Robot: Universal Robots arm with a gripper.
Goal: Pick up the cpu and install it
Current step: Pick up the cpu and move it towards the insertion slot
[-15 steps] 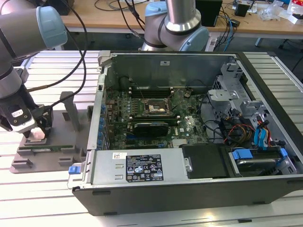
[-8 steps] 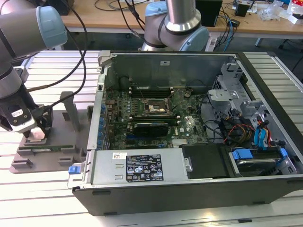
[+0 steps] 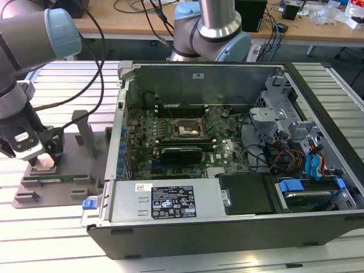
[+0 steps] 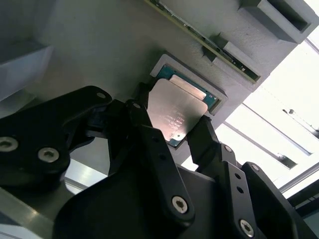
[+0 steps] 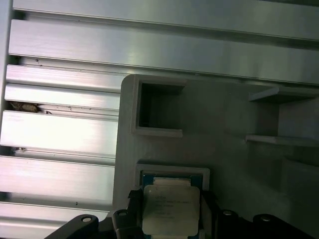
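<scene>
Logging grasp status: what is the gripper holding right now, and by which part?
It cannot be told. The gripper straddles the cpu at two opposite sides, in its recess on the grey holder, but a firm hold is not evident.

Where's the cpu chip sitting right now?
The cpu lies in a recess of the grey holder on the exterior view's left, outside the computer case, right beneath the gripper.
</scene>
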